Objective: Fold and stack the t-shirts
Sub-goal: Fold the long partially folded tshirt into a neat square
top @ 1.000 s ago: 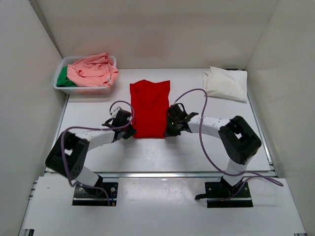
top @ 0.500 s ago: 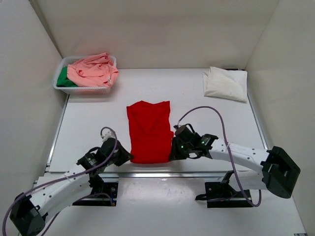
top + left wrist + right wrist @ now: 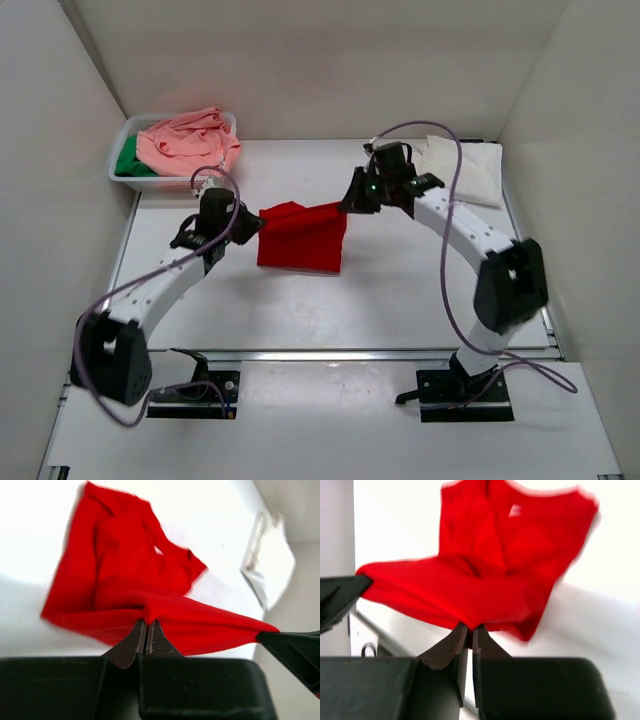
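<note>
Pinching item, left: left gripper (image 3: 146, 630), jaws closed tight on a fold of cloth at one end of an edge of the red t-shirt (image 3: 300, 240); only the thin cloth sits between the fingertips.

Pinching item, right: right gripper (image 3: 468, 630), jaws likewise closed on the opposite end of the same edge, cloth bunched just above the tips.

Held item: red t-shirt. The gripped edge is stretched taut between the two grippers and raised off the table (image 3: 400, 290), its right end nearer the far edge than its left. The rest of the garment hangs down from that line and rests on the table about midway between the left and right edges. The loose part is wrinkled; how many layers lie there cannot be told.

Far right corner: cream-white t-shirt (image 3: 460, 170), folded flat, well apart from the red one and just beyond the right arm.

Far left corner: white mesh basket (image 3: 170, 182), holding the salmon-pink t-shirt (image 3: 190, 140) heaped over its rim, with the green t-shirt (image 3: 128, 160) at its left end.

Open room: bare table surface runs from the red t-shirt to the near edge, and on both sides toward the left and right edges. White walls (image 3: 60, 200) stand along the left, far and right edges.
</note>
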Motion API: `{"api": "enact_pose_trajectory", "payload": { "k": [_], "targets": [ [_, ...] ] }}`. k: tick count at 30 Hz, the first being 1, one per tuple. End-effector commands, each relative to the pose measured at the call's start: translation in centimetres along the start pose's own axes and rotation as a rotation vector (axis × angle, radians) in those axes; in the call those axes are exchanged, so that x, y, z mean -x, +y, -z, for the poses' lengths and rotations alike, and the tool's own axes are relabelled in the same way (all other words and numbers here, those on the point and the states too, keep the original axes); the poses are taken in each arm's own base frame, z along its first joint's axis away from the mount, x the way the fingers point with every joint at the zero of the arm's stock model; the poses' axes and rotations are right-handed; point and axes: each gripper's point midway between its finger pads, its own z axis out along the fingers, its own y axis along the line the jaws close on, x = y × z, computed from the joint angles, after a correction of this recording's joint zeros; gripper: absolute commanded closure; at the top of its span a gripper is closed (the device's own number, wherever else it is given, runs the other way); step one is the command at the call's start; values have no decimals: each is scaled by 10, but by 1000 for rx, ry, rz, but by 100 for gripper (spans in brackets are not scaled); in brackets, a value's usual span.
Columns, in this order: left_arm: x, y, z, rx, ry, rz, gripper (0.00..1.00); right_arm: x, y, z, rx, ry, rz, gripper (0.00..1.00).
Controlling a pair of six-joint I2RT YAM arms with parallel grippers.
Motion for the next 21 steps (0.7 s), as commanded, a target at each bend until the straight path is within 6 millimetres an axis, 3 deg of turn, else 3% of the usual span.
{"api": "enact_pose_trajectory", "payload": {
  "k": [1,2,4,6,8,10,13,18,21],
  "targets": [
    [50,3,-46,53,-126,-32,98,43,-34,-40,-23,2,49,100],
    [61,-3,-59,51,-137,-29,87,44,-48,-64,-44,34,46,97],
    [64,10,-104,75,-66,-8,65,71,-58,-85,-100,32,62,88],
    [83,-2,-138,29,-18,15,51,72,-90,-118,-219,67,57,58],
    [85,-2,-151,28,16,17,44,89,-92,-121,-268,48,67,43],
    [91,-1,-146,38,-23,4,42,85,-104,-123,-322,58,72,29],
    [90,-3,-120,8,-93,-2,37,72,-106,-114,-338,44,84,25],
    [44,12,-96,50,-3,-94,35,15,-97,-87,-246,59,44,17],
    [16,27,-90,100,58,-160,32,-6,-86,-78,-156,53,13,8]
  ]
}}
